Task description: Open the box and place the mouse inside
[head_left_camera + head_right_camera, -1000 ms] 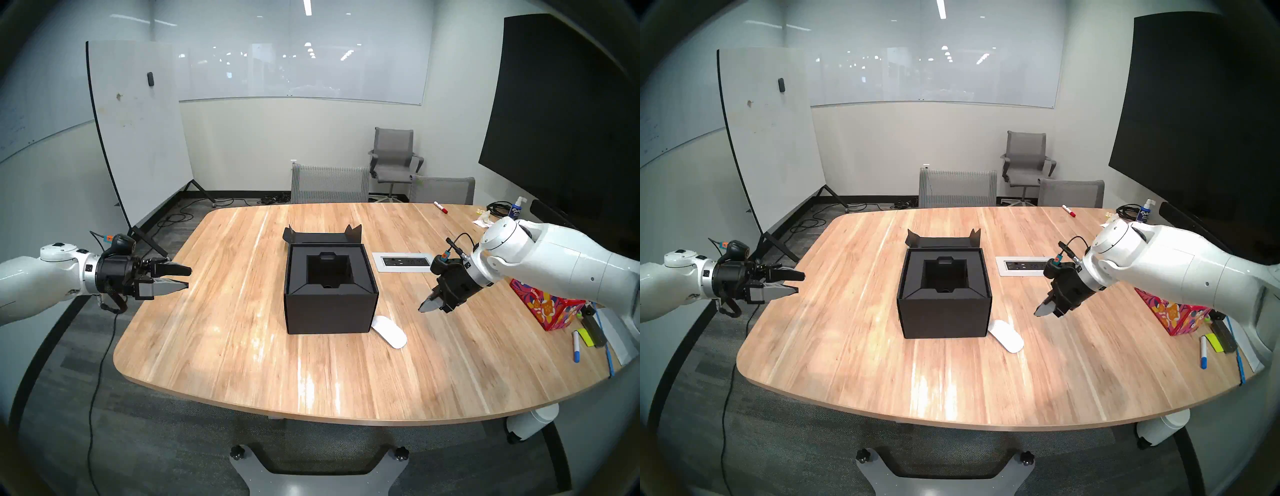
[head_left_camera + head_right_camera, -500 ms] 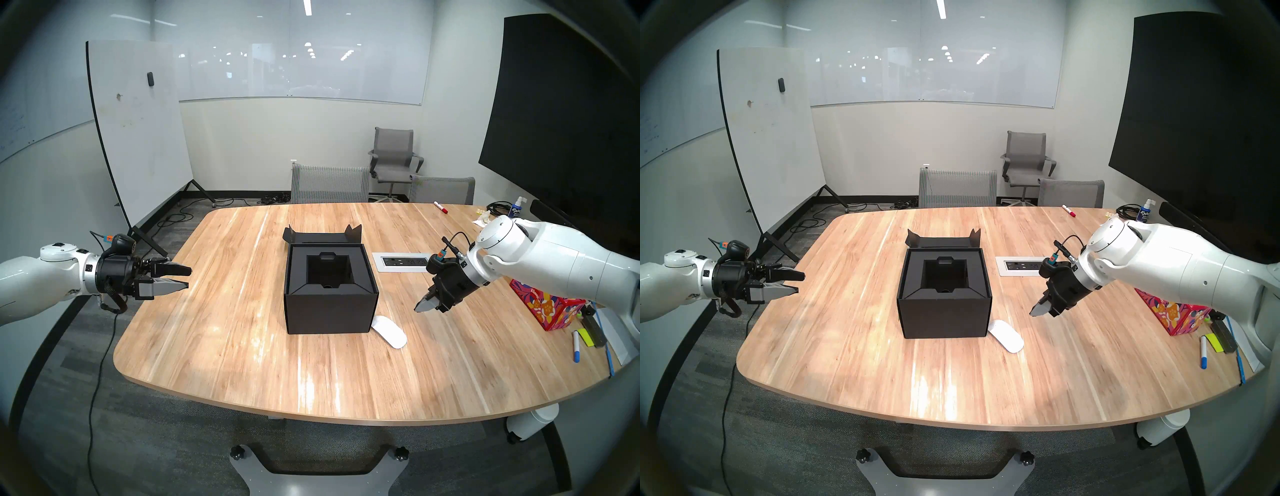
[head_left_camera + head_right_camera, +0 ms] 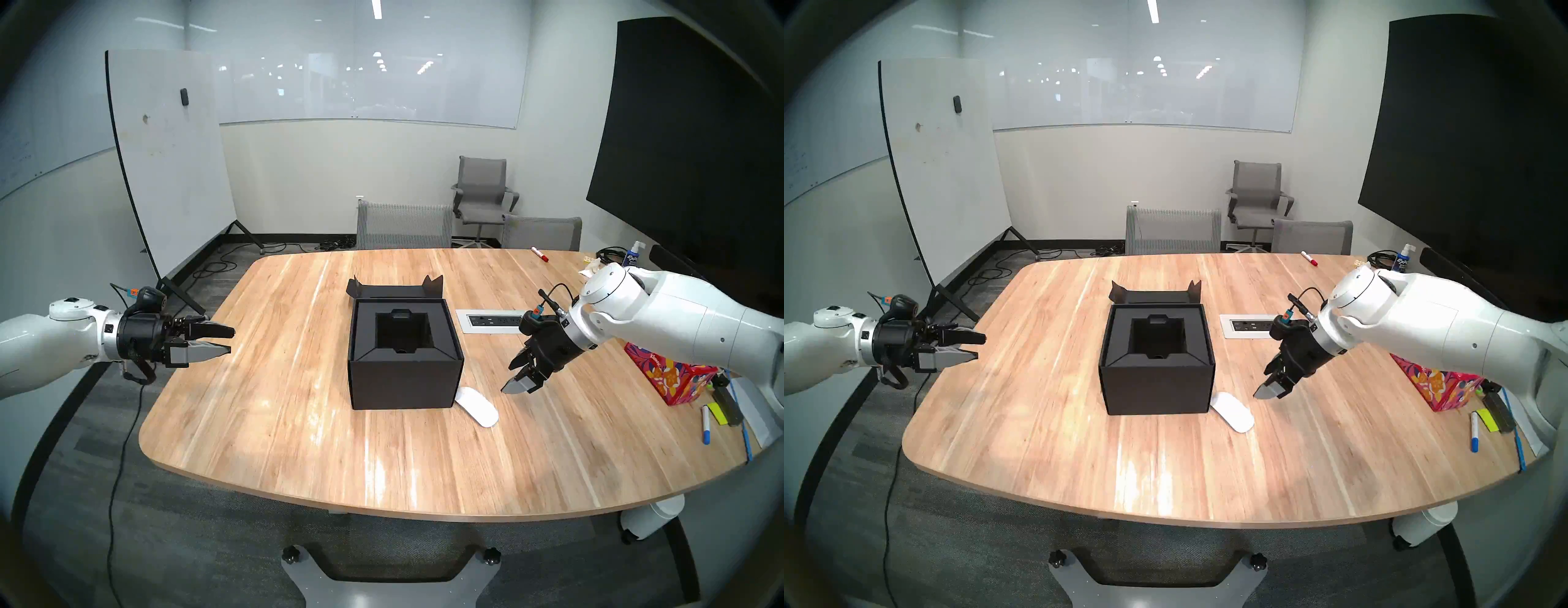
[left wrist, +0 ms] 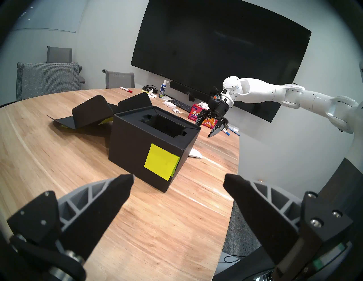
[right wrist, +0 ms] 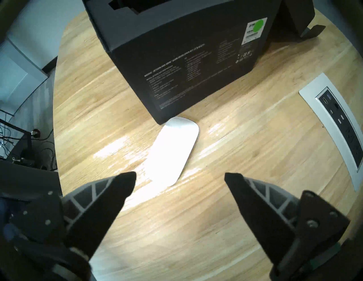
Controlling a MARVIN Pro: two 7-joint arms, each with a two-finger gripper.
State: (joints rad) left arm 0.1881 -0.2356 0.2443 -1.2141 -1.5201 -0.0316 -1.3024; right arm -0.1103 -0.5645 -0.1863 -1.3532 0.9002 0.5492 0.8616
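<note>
Head stereo left: the black box point(image 3: 405, 361) is seen at the middle of the table point(image 3: 297, 446), lid flap folded back at 12 o'clock, recess empty. The white mouse point(image 3: 477, 406) lies at the box's 4 o'clock corner, seemingly touching it. The right gripper point(image 3: 515, 378) hangs at the mouse's 2 o'clock, fingers parted. The left gripper point(image 3: 229, 339) is held at 9 o'clock, fingers spread wide, empty.

Left wrist: a yellow-green sticky note point(image 4: 162, 163), hidden from the head view, is shown on the box side.

Right wrist: the mouse point(image 5: 172, 151) is framed just ahead of the spread fingers point(image 5: 121, 186); its long sides should be straddled, clear of the box corner.
</note>
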